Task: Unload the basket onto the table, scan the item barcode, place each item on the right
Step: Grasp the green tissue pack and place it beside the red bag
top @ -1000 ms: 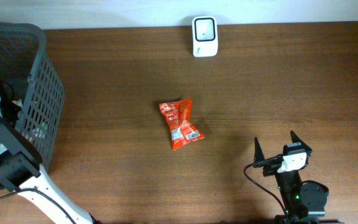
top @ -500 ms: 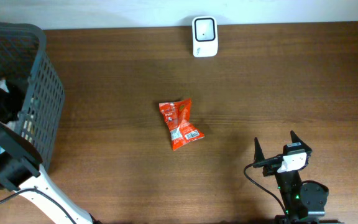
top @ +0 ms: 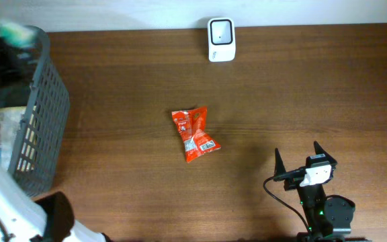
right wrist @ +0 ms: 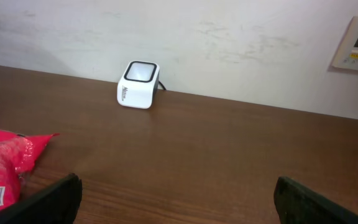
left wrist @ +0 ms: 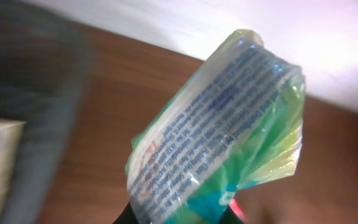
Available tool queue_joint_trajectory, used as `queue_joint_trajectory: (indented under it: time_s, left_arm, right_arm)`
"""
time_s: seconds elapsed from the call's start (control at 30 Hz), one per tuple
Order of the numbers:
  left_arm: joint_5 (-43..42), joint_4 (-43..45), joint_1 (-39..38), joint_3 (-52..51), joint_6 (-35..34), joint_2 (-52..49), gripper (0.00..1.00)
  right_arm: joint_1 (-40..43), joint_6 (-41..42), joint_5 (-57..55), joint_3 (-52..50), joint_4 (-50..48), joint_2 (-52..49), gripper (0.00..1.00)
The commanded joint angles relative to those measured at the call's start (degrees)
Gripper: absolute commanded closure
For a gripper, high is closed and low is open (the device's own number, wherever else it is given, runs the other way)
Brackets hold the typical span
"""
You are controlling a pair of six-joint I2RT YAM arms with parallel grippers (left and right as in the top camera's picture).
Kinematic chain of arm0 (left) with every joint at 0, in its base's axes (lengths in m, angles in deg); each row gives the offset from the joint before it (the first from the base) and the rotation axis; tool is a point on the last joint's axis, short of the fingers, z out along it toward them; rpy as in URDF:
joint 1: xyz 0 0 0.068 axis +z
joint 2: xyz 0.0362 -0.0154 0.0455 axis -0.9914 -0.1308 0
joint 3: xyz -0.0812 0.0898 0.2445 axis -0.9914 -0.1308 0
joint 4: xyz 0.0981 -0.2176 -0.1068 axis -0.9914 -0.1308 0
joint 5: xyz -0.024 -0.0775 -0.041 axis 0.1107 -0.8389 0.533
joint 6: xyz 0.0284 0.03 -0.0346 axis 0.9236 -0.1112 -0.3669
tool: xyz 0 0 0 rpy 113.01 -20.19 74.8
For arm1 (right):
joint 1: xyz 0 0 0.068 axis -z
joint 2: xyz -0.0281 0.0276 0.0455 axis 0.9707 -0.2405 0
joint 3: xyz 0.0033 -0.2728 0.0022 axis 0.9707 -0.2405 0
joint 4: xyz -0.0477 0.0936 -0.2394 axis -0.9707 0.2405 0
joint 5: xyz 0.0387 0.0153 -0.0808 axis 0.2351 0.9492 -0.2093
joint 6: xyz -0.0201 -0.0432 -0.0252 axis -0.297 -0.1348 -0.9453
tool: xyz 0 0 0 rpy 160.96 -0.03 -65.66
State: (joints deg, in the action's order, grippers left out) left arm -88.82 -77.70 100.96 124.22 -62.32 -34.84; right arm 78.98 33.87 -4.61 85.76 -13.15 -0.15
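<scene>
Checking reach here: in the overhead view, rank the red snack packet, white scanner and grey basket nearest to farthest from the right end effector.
From the right end effector:
1. red snack packet, mid-table, to its left.
2. white scanner, at the far edge.
3. grey basket, far left end.

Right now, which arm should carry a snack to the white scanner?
Left, I'd say. The left end effector is shut on the green packet, so it probably only needs to swing it to the scanner. The right end effector sits open and empty.
</scene>
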Motion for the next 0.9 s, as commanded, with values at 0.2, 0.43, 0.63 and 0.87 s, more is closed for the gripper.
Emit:
queue_joint_trajectory:
  time_s: [0.2,0.43,0.63,0.87]
  left_arm:
    - [-1.0,11.8,-38.0,-20.4,-0.2,-5.9,1.0]
    - [-0.6,30.4,-51.7,-38.6,-0.2,-12.1,0.97]
    - [13.9,29.0,-56.2,-40.0,-0.9,-20.8,0.86]
    - [14.1,23.2,-56.2,-33.6,-0.8,-23.3,0.01]
  right_arm:
    - [-0.2,0.6,0.3,-0.5,0.1,0.4,0.02]
    - [-0.2,0.6,0.3,-0.5,0.1,0.4,0.02]
    - [-0.2,0.6,0.3,-0.5,0.1,0.4,0.01]
    - [-0.2,0.6,0.3,-0.5,0.1,0.4,0.01]
